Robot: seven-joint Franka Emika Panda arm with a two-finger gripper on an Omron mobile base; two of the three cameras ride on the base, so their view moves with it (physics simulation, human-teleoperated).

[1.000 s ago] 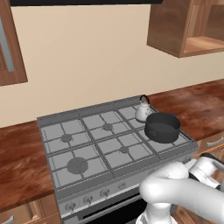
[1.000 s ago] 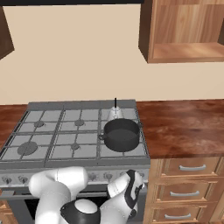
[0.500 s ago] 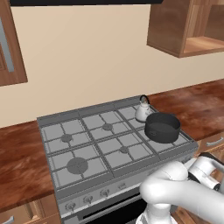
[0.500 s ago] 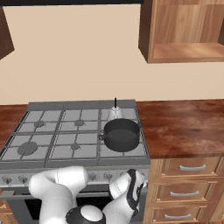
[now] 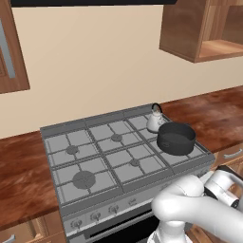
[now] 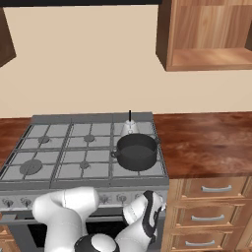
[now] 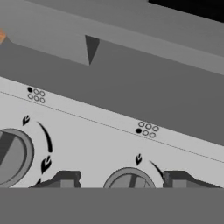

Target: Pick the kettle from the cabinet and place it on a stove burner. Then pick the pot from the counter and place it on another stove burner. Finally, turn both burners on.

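Across the middle of both base views I see the grey stove [image 5: 95, 156] set into the reddish-brown desk [image 6: 206, 142], which runs off to either side. Up top right hangs the open wooden cabinet [image 6: 206, 34], shelf board bare. Wooden drawers [image 6: 216, 206] with metal handles sit under the desk to the right of the stove.

My arm [image 5: 199, 213] is folded low in front of the stove, at the front panel near its right end.

Next, the pot [image 6: 137, 151]: dark, wide, lidless, upright on the front right burner grate [image 5: 182, 154]. The kettle [image 5: 154, 121] stands just behind it on the back right grate, pale body, thin black handle up; from the left base view the two look very near or touching, cannot tell which. The other burners [image 5: 84, 179] carry nothing.

In the hand view the tool [image 7: 120, 178] is right up at the stove's control panel [image 7: 109, 131]. Its two dark fingertips [image 7: 65, 178] stand apart, one on each side of a round knob [image 7: 129, 179] at the bottom centre, so it is released around the knob; I cannot tell whether the pads touch it. A second, larger-looking knob [image 7: 13, 155] sits at the left edge. Small flame marks and dot diagrams are printed above each knob.
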